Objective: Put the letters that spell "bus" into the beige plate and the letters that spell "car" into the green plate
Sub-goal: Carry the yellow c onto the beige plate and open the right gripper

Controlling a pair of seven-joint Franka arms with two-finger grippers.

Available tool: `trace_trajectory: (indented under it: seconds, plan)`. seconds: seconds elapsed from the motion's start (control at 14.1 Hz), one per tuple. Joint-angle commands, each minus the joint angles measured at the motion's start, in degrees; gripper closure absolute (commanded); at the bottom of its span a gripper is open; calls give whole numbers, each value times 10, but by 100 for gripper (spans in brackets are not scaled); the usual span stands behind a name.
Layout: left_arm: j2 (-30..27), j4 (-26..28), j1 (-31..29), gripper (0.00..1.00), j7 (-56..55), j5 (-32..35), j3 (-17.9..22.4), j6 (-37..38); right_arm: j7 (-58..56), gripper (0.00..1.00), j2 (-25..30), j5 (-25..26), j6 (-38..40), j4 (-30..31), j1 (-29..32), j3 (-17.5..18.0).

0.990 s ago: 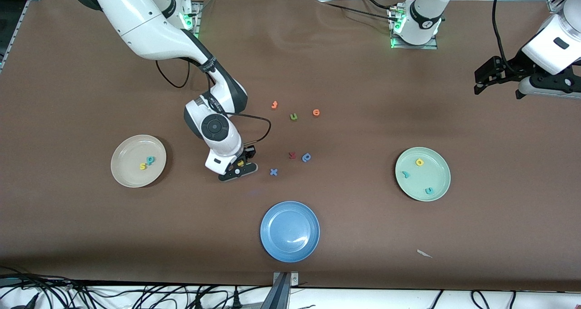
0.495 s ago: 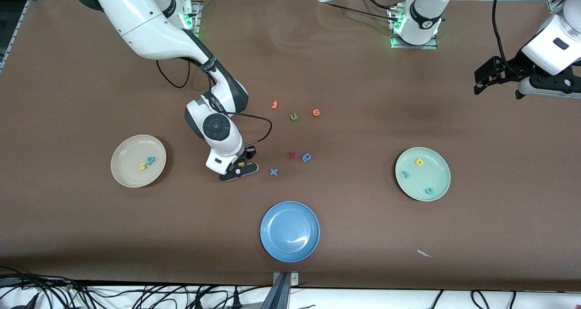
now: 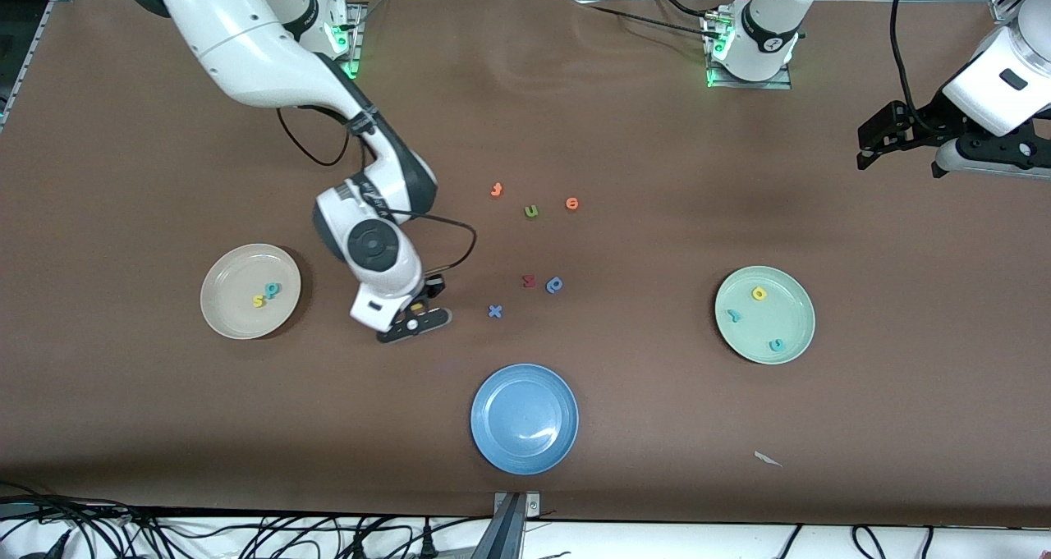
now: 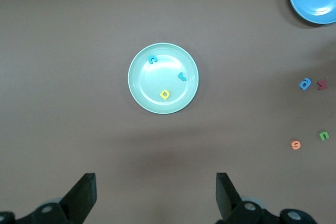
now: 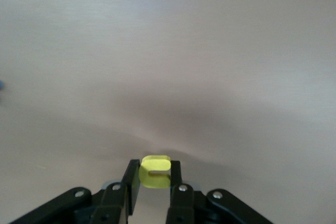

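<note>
- Your right gripper (image 3: pixel 417 307) is clamped on the yellow u (image 5: pixel 155 171), pinched between both fingers, over bare table between the beige plate (image 3: pixel 223 306) and the blue x (image 3: pixel 494 311).
- In the beige plate you have the teal b (image 3: pixel 272 289) and the yellow s (image 3: pixel 259 300), touching each other.
- The green plate (image 3: pixel 792 323) sits toward the left arm's end and holds the yellow a (image 3: pixel 759 294), the teal r (image 3: pixel 733 316) and the teal c (image 3: pixel 776 345), all apart.
- Your left gripper (image 4: pixel 155 198) waits high over that end of the table, jaws spread wide with nothing between them.
- The blue plate (image 3: pixel 499 440) lies nearest the front camera.
</note>
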State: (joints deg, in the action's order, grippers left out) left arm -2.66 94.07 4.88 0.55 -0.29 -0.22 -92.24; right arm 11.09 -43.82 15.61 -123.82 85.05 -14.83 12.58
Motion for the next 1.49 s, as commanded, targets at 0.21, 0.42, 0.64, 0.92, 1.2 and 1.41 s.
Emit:
trace_trajectory:
  seconds: [0.21, 0.42, 0.64, 0.92, 1.2, 1.41]
  plan:
    - [7, -18, 1, 0, 12, 9, -2, 13, -168, 97, 136, 5, -44, 175, 56, -59]
    - [7, -18, 1, 0, 12, 9, -2, 14, -265, 97, 202, 1, -140, 294, 60, -121]
    - [7, -18, 2, 0, 11, 9, -4, 14, -357, 97, 221, -1, -200, 348, 97, -155]
    - [7, -19, 2, 0, 11, 9, -3, 21, -361, 0, 207, -120, -211, 351, 122, -151]
    - [7, -19, 2, 0, 11, 9, -4, 21, -333, 0, 208, -179, -138, 305, 115, -143]
    - [7, -20, 4, 0, 10, 9, -4, 21, -245, 0, 209, -179, -107, 280, 90, -144]
